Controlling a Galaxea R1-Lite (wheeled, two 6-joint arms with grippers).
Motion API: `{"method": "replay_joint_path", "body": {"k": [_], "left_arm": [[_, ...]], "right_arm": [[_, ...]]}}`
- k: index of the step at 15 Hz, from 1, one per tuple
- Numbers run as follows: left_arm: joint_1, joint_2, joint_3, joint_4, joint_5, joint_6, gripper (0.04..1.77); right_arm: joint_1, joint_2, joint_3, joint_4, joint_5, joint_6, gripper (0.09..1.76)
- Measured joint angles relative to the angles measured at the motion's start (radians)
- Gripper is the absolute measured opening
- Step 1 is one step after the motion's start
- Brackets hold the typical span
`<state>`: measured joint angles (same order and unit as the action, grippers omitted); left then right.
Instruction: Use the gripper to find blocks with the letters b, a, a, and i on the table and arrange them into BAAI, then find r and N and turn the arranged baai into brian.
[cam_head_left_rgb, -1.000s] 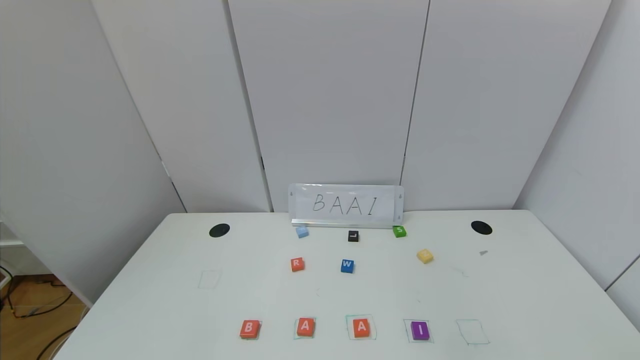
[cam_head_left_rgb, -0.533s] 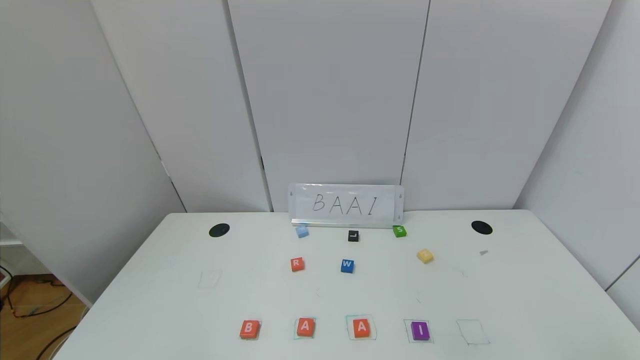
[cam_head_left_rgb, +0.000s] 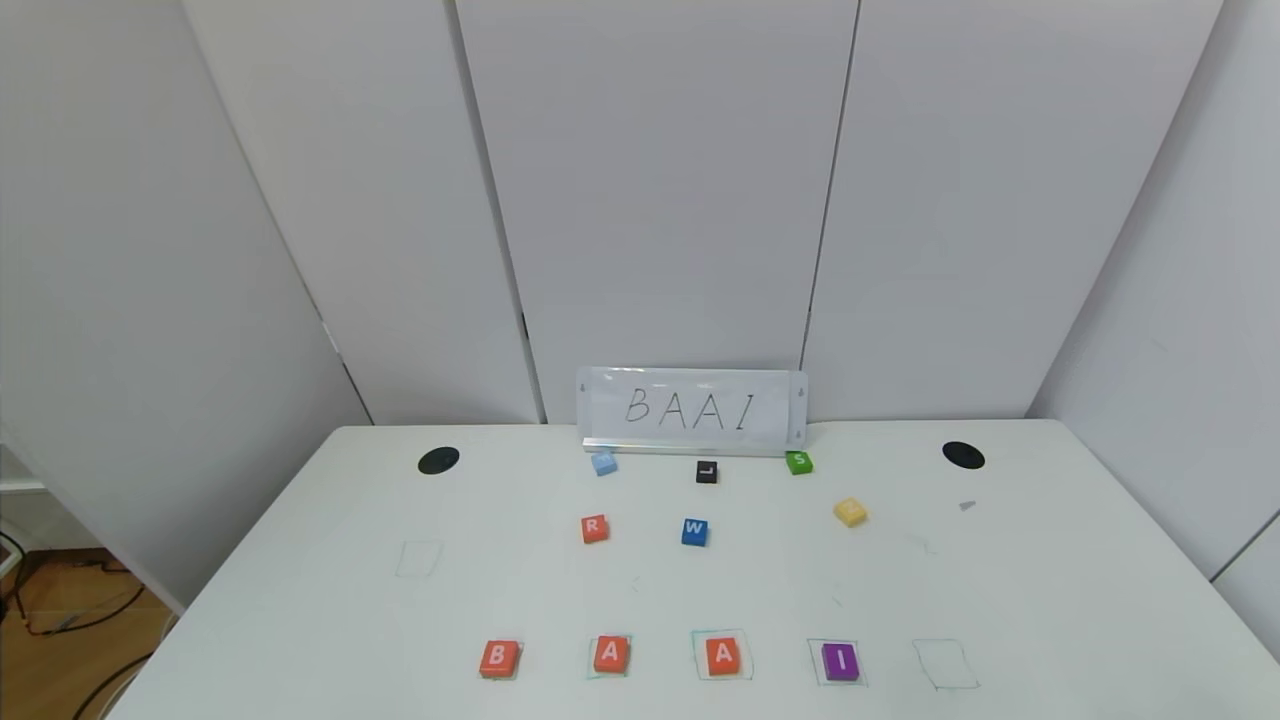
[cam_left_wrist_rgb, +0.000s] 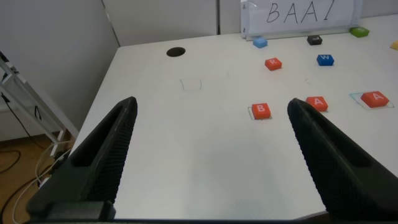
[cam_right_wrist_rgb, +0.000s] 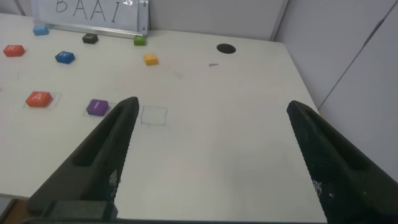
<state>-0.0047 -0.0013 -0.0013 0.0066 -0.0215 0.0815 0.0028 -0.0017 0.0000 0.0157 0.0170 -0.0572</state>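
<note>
Nothing has shifted on the worktop (cam_head_left_rgb: 330, 620) since a second ago: every block sits where it did, and neither arm has come into the head view.

Along the near edge the blocks spell a row, left to right: orange-red B (cam_head_left_rgb: 499, 659), orange-red A (cam_head_left_rgb: 611, 654), a second orange-red A (cam_head_left_rgb: 722, 656) and purple I (cam_head_left_rgb: 840, 661), spaced apart, each lying flat in or on a green-marker square. One more outlined square (cam_head_left_rgb: 944, 664) lies bare just to the right of the I, and another (cam_head_left_rgb: 418, 558) sits farther back on the left. The r (cam_head_left_rgb: 594, 528) rests mid-worktop behind the first A, with a blue W block (cam_head_left_rgb: 695, 532) beside it and a yellow block (cam_head_left_rgb: 850, 512) farther right. Behind those, a light blue block (cam_head_left_rgb: 604, 463), a black L block (cam_head_left_rgb: 707, 472) and a green S block (cam_head_left_rgb: 799, 462) line up just before the BAAI sign (cam_head_left_rgb: 691, 411) at the back edge. Nothing lies between the r and the row.

The left hand (cam_left_wrist_rgb: 211, 155) hangs over the worktop's near left corner, fingers wide apart, holding nothing. The right hand (cam_right_wrist_rgb: 214, 158) hangs over the near right part, likewise spread and empty.
</note>
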Motion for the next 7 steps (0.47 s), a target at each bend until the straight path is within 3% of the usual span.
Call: {"method": "replay_joint_path", "body": {"k": [7], "left_arm": [[0.000, 0.000, 0.001, 0.002, 0.001, -0.003, 1.72]], "right_arm": [[0.000, 0.000, 0.000, -0.001, 0.000, 0.020, 1.71]]}}
